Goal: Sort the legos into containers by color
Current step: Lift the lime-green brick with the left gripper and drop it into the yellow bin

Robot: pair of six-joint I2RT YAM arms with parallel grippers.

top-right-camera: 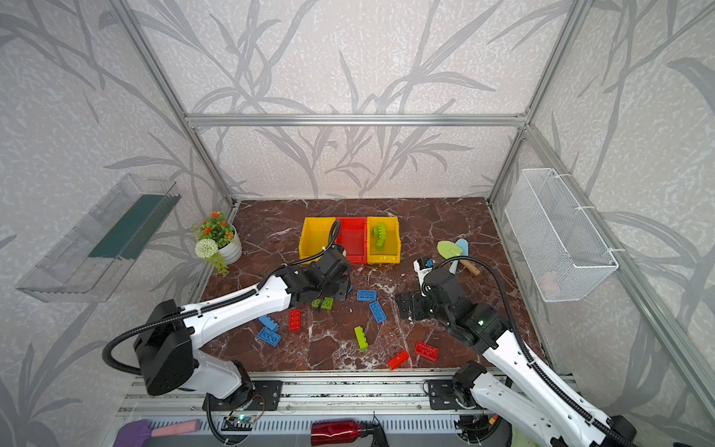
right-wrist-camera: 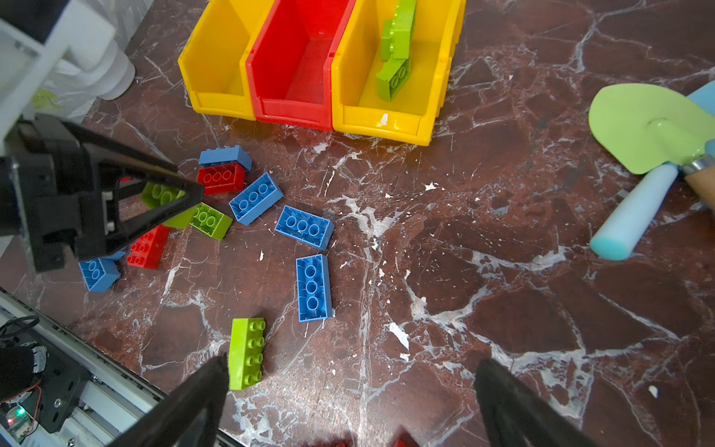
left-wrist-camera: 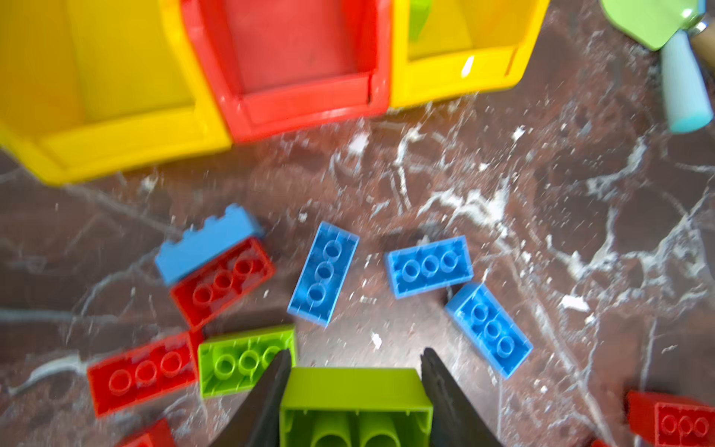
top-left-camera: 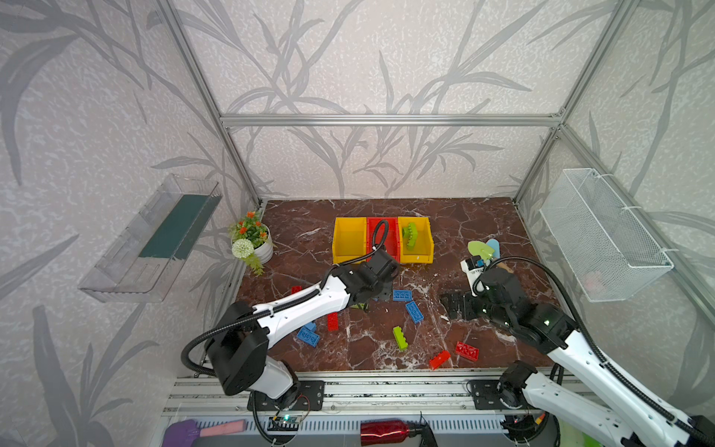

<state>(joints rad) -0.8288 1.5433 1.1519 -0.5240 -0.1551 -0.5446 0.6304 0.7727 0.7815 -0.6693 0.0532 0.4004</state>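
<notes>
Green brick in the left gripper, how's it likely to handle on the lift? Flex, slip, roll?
Probably stiff and light: the green brick is moulded plastic with a hollow underside. Its side walls look smooth and glossy where the fingers clamp them, so it might slip or pivot. Flat-faced and boxy, it should not roll once dropped.

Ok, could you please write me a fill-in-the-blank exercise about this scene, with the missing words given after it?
1. The left pincer is shut on a ___ lego.
2. The right pincer is ___ and holds nothing.
3. The red bin stands between two ___ bins.
Missing words: green; open; yellow.
</notes>
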